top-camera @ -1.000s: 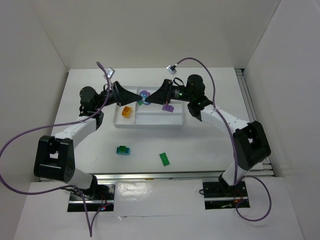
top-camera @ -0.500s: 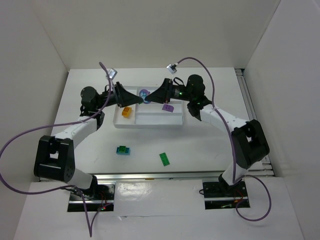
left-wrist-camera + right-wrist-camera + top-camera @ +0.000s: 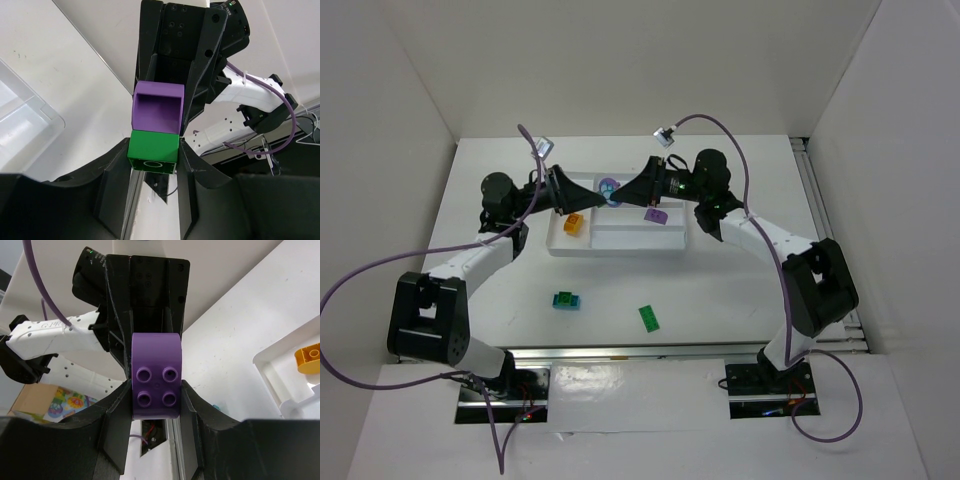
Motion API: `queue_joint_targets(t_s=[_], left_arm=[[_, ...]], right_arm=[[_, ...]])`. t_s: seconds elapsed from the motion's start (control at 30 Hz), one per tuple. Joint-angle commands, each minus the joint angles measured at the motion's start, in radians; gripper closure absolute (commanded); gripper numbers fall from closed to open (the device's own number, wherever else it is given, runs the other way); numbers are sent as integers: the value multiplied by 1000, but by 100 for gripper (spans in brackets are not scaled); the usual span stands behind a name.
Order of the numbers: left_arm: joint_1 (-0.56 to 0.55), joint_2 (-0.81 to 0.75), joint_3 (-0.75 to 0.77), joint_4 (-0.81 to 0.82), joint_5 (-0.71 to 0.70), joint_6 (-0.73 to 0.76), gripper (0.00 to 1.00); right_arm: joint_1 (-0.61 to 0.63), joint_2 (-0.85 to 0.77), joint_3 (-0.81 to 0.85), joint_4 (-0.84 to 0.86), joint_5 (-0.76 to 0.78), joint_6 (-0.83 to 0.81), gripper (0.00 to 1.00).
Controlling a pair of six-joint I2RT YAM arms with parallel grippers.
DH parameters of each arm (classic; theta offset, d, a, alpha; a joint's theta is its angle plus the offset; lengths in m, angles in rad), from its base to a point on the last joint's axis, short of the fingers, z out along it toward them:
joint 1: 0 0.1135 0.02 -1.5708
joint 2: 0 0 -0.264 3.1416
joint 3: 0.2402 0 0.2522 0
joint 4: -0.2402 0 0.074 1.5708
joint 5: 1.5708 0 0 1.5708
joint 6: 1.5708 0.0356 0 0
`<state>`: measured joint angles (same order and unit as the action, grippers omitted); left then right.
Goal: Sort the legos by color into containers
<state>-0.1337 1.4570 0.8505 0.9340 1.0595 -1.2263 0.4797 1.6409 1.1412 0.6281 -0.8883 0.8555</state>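
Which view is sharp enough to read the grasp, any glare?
Top external: even, soft light, faint shadows, but the grasp is too small to read. Left wrist: small green plastic brick and hollow purple plastic brick are sharp; shallow white plastic tray nearly washes out. Right wrist: purple studs crisp, lower-left background softer.

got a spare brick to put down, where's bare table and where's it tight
Bare table between tray and teal brick, between teal brick and green brick, and right of green brick. Crowded over the tray's far side, where left gripper and right gripper meet.
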Motion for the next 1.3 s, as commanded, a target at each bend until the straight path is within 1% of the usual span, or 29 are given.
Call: queue_joint_targets(t_s=[0.0, 0.03, 0.07, 0.1, 0.13, 0.2, 0.33, 0.4, 0.47, 0.5, 0.53, 0.57, 0.63, 0.67, 0.7, 0.73, 0.77, 0.8, 0.83, 0.87, 0.9, 0.93, 0.97, 1.0, 1.07, 1.1, 1.2, 1.27], left_arm=[[-1, -41, 4, 57, 14, 25, 55], [-1, -41, 4, 57, 14, 25, 60], [8, -41, 13, 43, 14, 25, 69], [8, -41, 13, 34, 14, 36, 88], [8, -41, 13, 7, 14, 48, 100], [8, -41, 24, -20, 14, 63, 100], [42, -50, 24, -46, 23, 74, 100], [54, -50, 24, -98, 23, 96, 100], [65, -50, 36, -139, 33, 135, 100], [75, -50, 36, -185, 33, 151, 100], [75, -61, 36, -199, 33, 174, 100], [86, -61, 36, -208, 42, 174, 100], [86, -61, 45, -280, 30, 217, 100], [95, -61, 56, -337, 20, 246, 100], [95, -61, 85, -397, 7, 281, 100], [95, -52, 106, -557, -44, 357, 100], [95, -41, 126, -631, -70, 394, 100], [95, -41, 162, -697, -102, 427, 100], [95, -41, 177, -762, -136, 489, 100], [82, -31, 192, -870, -200, 523, 100], [62, -30, 256, -962, -334, 616, 100], [40, -30, 290, -1054, -335, 655, 100], [22, -30, 314, -1169, -501, 684, 100], [10, -30, 324, -1190, -557, 700, 100], [0, -63, 325, -1190, -621, 700, 100], [0, -63, 315, -1199, -633, 700, 100], [-14, -64, 325, -1238, -685, 714, 100], [-47, -54, 337, -1259, -725, 728, 100]], right_arm=[[-13, 0, -3, 36, 15, -15, 93], [-13, 0, -3, 36, 15, -15, 93], [-13, 0, -12, 36, 15, -15, 93], [-13, 0, -12, 36, 15, -15, 93], [-13, 0, -12, 36, 15, -15, 93], [-13, -10, -12, 7, 25, -38, 93], [-62, -61, -50, -2, 48, -49, 96], [-76, -76, -51, -30, 60, -49, 96], [-85, -92, -51, -66, 95, -85, 96], [-85, -107, -51, -89, 109, -101, 96], [-95, -122, -51, -132, 133, -128, 96], [-95, -122, -51, -148, 134, -137, 96], [-104, -131, -51, -174, 150, -147, 96], [-104, -122, -38, -215, 184, -165, 96], [-104, -93, -8, -364, 212, -199, 96], [-104, -78, 55, -433, 244, -279, 96], [-86, -66, 83, -497, 353, -315, 96], [-70, -40, 113, -621, 427, -349, 96], [-55, -24, 173, -674, 499, -404, 96], [-20, -6, 201, -723, 657, -418, 96], [-4, 34, 247, -802, 726, -429, 96], [8, 55, 264, -830, 782, -441, 96], [17, 74, 276, -844, 846, -441, 96], [31, 92, 287, -857, 867, -453, 96], [49, 149, 327, -878, 903, -478, 96], [71, 169, 344, -899, 945, -478, 96], [95, 244, 397, -936, 974, -496, 96], [105, 279, 407, -936, 986, -497, 96]])
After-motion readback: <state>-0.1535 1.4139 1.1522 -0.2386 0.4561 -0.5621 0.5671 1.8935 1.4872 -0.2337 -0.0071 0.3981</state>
